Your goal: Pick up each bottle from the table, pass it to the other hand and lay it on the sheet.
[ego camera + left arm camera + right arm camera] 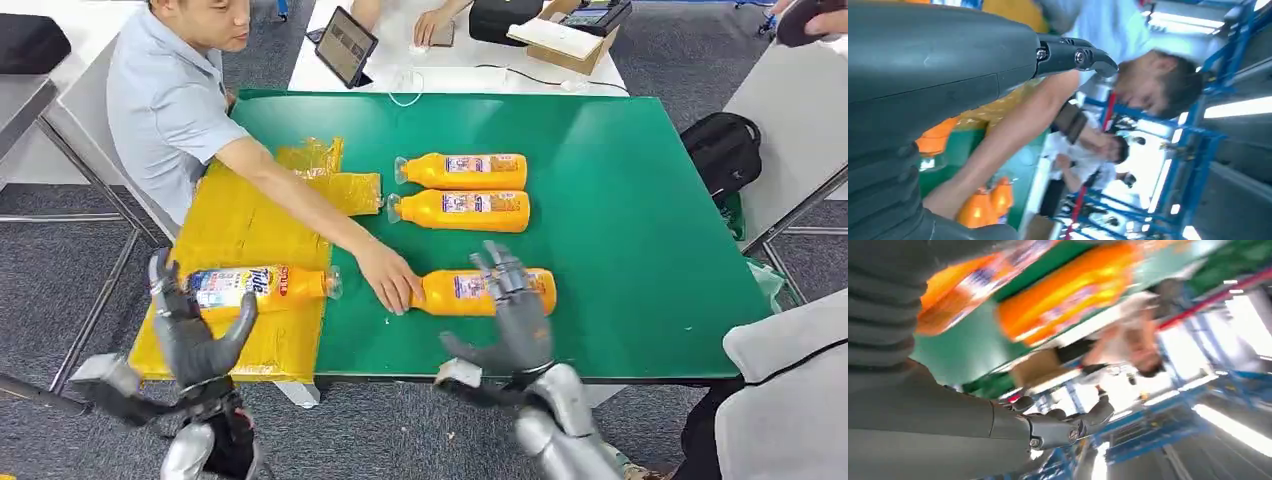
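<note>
Three orange bottles lie on their sides on the green table (620, 200): a far one (462, 170), a middle one (460, 210) and a near one (485, 292). A person's hand (392, 280) rests on the near bottle's neck. My right hand (512, 315) hovers open just in front of that bottle, fingers spread over its base end. A fourth bottle (255, 287) lies on the yellow sheet (240, 220) at the table's left end. My left hand (190, 330) is open below it, holding nothing. Blurred orange bottles (1073, 290) lie beyond my right hand (1058, 430) in its wrist view.
A person in a grey shirt (165, 100) leans in from the far left, arm stretched across the sheet. A white table with a tablet (345, 45) and box (560, 40) stands behind. A black backpack (722, 150) sits on the floor at right.
</note>
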